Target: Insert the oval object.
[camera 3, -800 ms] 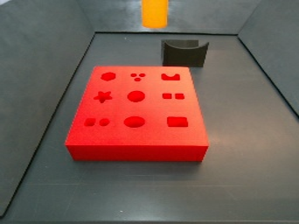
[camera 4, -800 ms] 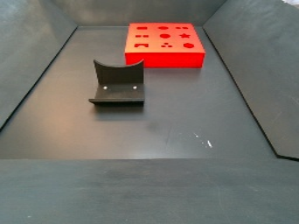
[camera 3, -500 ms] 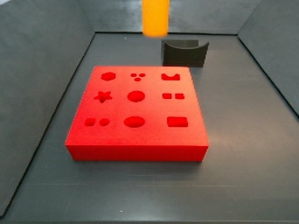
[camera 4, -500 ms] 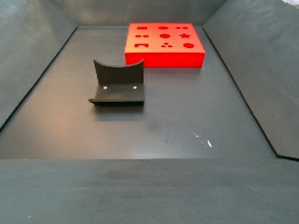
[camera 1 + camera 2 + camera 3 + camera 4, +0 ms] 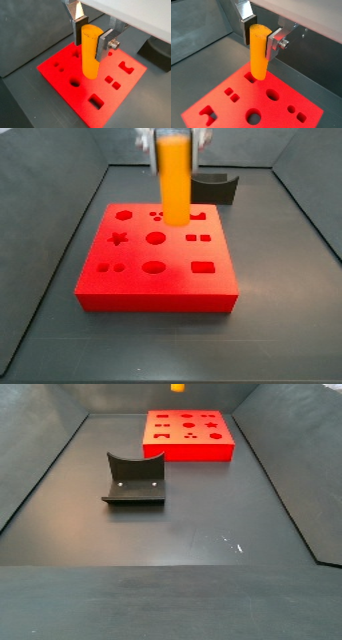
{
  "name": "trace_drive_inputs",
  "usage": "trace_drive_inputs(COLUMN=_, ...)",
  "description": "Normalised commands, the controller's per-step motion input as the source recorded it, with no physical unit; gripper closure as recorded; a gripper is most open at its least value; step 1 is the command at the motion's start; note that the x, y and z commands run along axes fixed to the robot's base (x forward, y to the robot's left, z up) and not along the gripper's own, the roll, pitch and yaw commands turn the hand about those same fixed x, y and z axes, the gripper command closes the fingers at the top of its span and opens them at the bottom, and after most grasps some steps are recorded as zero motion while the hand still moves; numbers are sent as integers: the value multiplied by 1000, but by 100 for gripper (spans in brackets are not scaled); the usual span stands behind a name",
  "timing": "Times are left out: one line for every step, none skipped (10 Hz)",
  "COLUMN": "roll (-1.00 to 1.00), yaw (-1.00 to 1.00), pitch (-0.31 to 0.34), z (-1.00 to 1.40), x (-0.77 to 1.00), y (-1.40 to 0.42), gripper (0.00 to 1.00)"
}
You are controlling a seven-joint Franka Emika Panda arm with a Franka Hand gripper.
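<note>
Now we see the oval object [image 5: 174,175] upright, pinched by the gripper [image 5: 91,38], hanging over the red block [image 5: 158,258], whose holes sit empty; it's dropped lower than a moment ago.

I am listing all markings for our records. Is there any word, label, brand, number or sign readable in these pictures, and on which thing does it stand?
None can be read.
Red block: only shaped holes.
Oval object, held in the pincer above the block: plain.
Dark holder: plain.
</note>
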Motion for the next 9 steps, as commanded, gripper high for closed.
trace_drive_inputs(roll=13, yaw=66, pitch=-149, z=-586, x=-89, y=-217, gripper=100)
trace_drive_inputs(roll=29, yaw=123, pitch=-147, z=-577, x=-23, y=-257, gripper=100)
trace_drive_inputs(roll=80, yaw=66, pitch=-86, z=-477, x=-3, y=-220, gripper=100)
trace_drive_inputs(roll=97, yaw=49, pitch=-44, z=-383, x=-91, y=-163, gripper=100)
trace_drive_inputs(roll=54, yaw=80, pitch=-41, z=-234, x=-89, y=-134, gripper=100)
trace_drive_inputs(roll=96, yaw=0, pitch=0, z=-37, x=-6, y=-80, gripper=100)
trace_drive_inputs(roll=120, yaw=0, pitch=0, z=0, x=0, y=-126, gripper=100)
trace_drive_inputs(roll=0, yaw=0, pitch=0, z=0, x=0, y=-23, gripper=100)
trace_drive_inputs(roll=10, yaw=0, pitch=-14, z=-114, x=0, y=-26, gripper=100)
